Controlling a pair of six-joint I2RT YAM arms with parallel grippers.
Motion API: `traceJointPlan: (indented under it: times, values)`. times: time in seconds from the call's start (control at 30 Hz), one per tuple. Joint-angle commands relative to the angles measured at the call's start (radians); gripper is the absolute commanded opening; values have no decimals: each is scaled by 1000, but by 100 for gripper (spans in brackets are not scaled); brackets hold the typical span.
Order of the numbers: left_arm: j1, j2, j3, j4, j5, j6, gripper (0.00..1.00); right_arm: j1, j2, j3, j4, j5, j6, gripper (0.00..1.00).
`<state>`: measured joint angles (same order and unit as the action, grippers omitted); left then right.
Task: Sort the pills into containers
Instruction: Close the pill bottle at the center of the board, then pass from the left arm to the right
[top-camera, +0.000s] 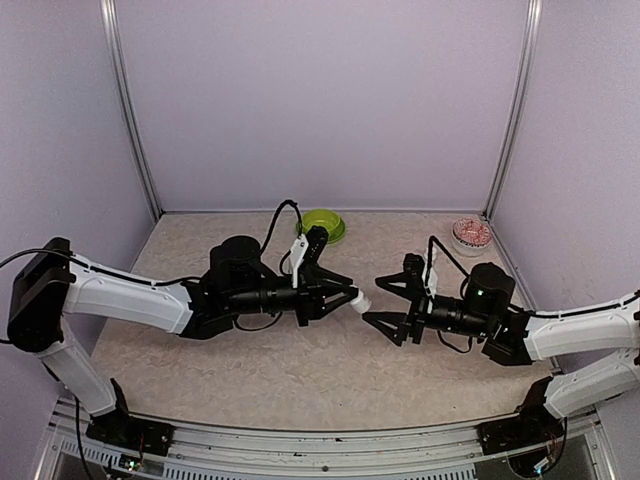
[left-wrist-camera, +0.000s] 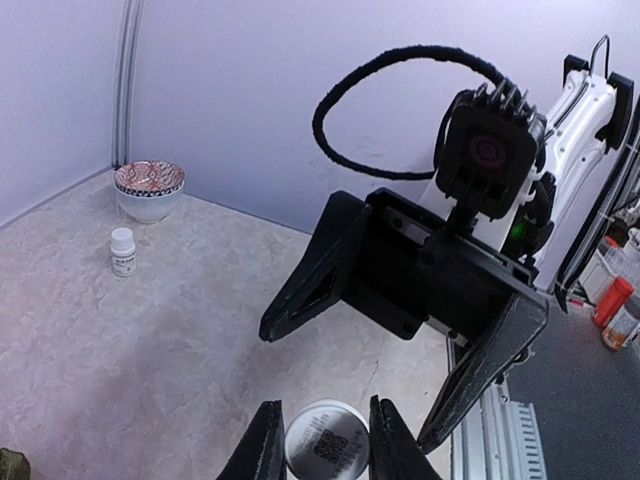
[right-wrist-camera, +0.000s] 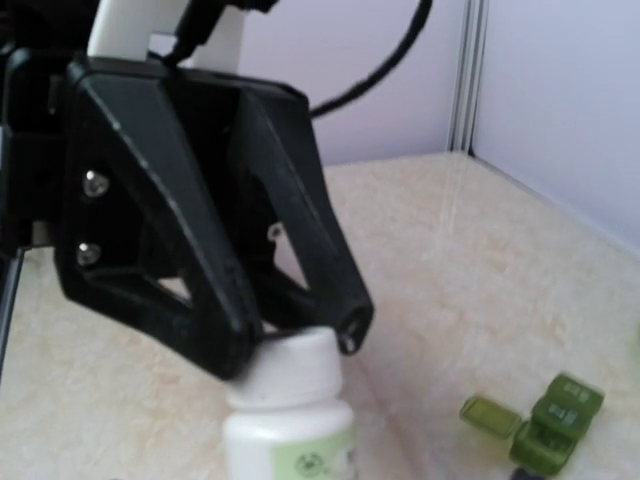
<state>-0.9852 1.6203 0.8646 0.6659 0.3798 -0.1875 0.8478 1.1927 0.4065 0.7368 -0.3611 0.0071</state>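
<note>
Left gripper: closed on a white bottle, fingers pinching its cap end. The bottle is held off the table at mid-workspace.
Right gripper: jaws spread wide and facing the bottle head-on, without touching it. The bottle's free end sits at their mouth.
Pill box: dark green translucent plastic with square compartments in a row. It lies on the table beside the held bottle in the right wrist view, with one lid folded out flat. A green scrap at the lower-left corner of the left wrist view may be the same box.
Pills: too small to make out.
In the way: the two black, angular grippers front each other closely. A black cable loops above the right wrist.
Surroundings: a lime green bowl stands at the back edge and a patterned bowl in the far right corner. A second small bottle stands just beside the patterned bowl.
Edges and room: lilac walls and metal corner posts close three sides. Bare tabletop lies between the grippers and the near rail.
Surface: matte, beige and marbled.
</note>
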Motion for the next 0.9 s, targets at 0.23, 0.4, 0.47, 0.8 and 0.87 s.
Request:
traceJointPlan:
  times: [0.23, 0.4, 0.47, 0.8, 0.87]
  values:
    - [-38, -14, -36, 222, -46, -216, 14, 66, -5, 7, 79, 78, -75, 69]
    - [-47, 2, -36, 249, -49, -236, 14, 81, 9, 32, 55, 104, -94, 60]
    - [-49, 4, -34, 251, -49, -238, 14, 87, 10, 37, 51, 112, -99, 59]
    - [-49, 4, -35, 247, -65, -233, 14, 94, -4, 39, 58, 114, -101, 54]
    - [-49, 6, -34, 247, -66, -234, 14, 94, -7, 42, 58, 115, -103, 55]
